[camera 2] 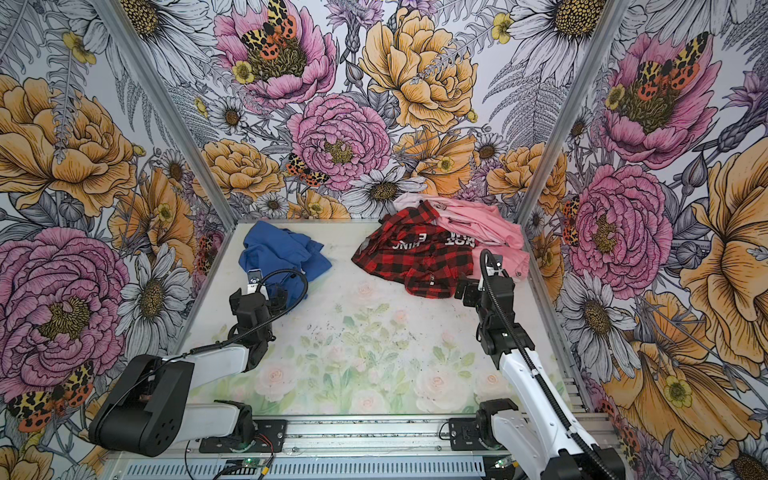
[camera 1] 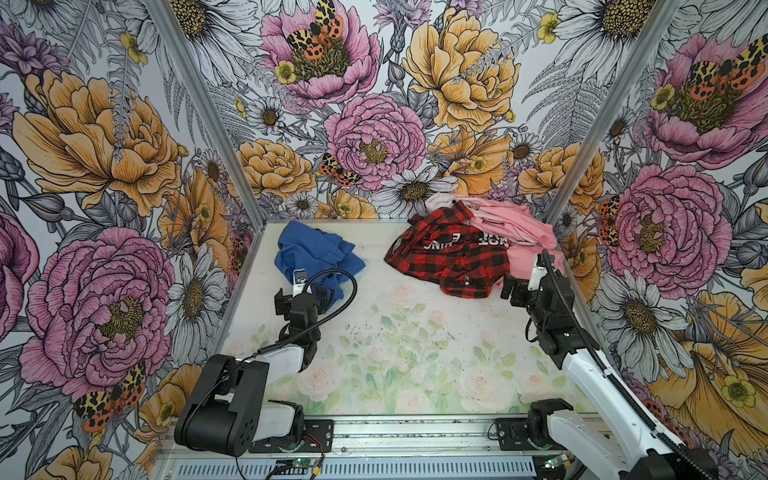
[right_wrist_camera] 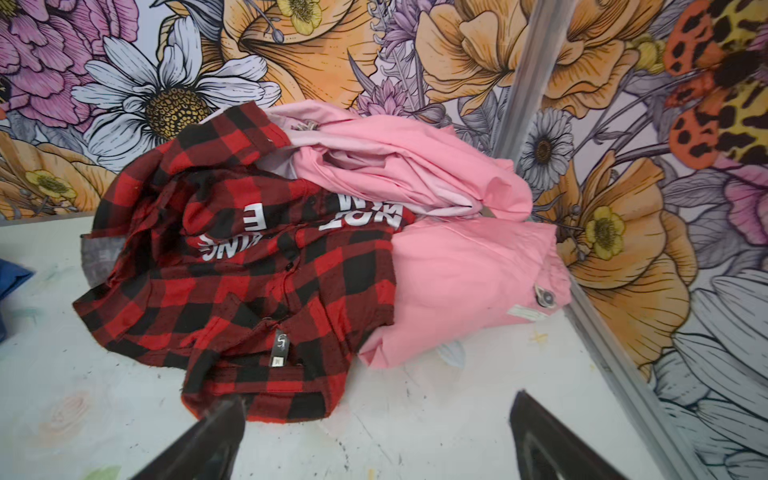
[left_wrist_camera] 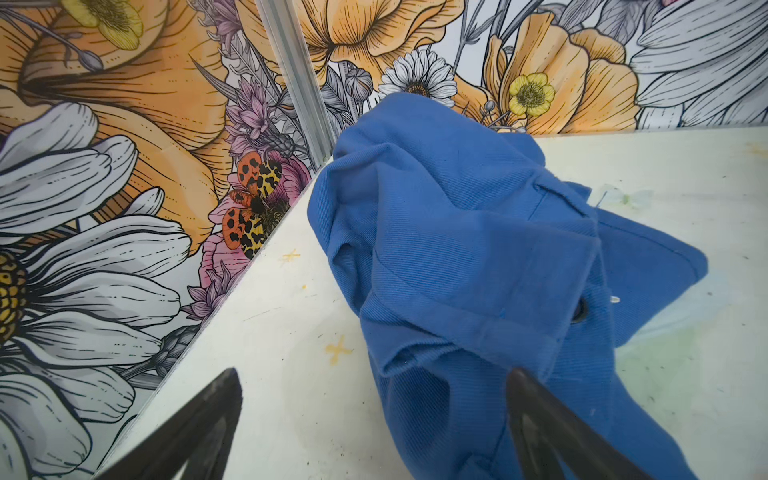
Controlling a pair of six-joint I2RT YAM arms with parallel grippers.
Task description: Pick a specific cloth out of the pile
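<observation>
Lying crumpled at the far left of the table [camera 1: 415, 328], the cloth [camera 1: 309, 249] sits well apart from the pile [camera 1: 461, 253] at far right. The left gripper [camera 1: 302, 298] hangs wide open over the cloth's near edge, gripping nothing; the right gripper [right_wrist_camera: 378, 397], also wide open, faces the pile's near edge.

Robot test cell, lab-type. Floral-printed wall panels [camera 1: 374, 104] on aluminium posts [camera 1: 203, 104] box in a rose-printed tabletop [camera 1: 415, 345]. Left arm [camera 1: 220, 411] and right arm [camera 1: 561, 424] bolted to a metal rail [camera 1: 415, 434]; loose wiring [camera 1: 311, 442] exposed.
</observation>
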